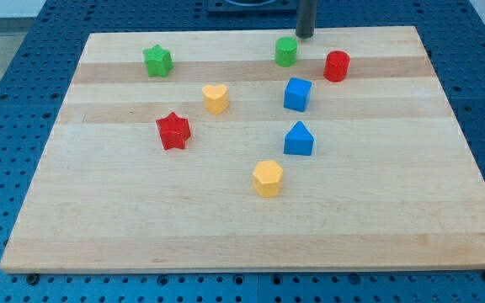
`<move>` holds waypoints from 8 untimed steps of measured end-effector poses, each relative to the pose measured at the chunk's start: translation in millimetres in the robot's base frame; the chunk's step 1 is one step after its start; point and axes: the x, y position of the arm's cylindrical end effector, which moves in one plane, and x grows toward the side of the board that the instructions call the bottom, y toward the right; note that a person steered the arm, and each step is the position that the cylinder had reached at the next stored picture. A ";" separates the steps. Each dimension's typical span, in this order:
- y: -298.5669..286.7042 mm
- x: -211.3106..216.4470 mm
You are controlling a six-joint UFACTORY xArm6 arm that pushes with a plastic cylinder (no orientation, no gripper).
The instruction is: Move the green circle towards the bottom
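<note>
The green circle (286, 51), a short green cylinder, stands near the top edge of the wooden board (141, 227), right of centre. My tip (304, 36) is just above and to the right of it, close to the board's top edge, a small gap away. The rod runs up out of the view's top.
A red cylinder (336, 66) stands right of the green circle. A blue cube (297, 93) is just below it. A blue triangular block (299, 139), a yellow hexagon (268, 178), a yellow heart (215, 98), a red star (173, 130) and a green star (157, 61) lie across the board.
</note>
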 end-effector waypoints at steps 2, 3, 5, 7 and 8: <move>-65.0 77.3; -75.4 62.5; -132.6 -2.4; -229.0 -12.0; -270.8 -5.5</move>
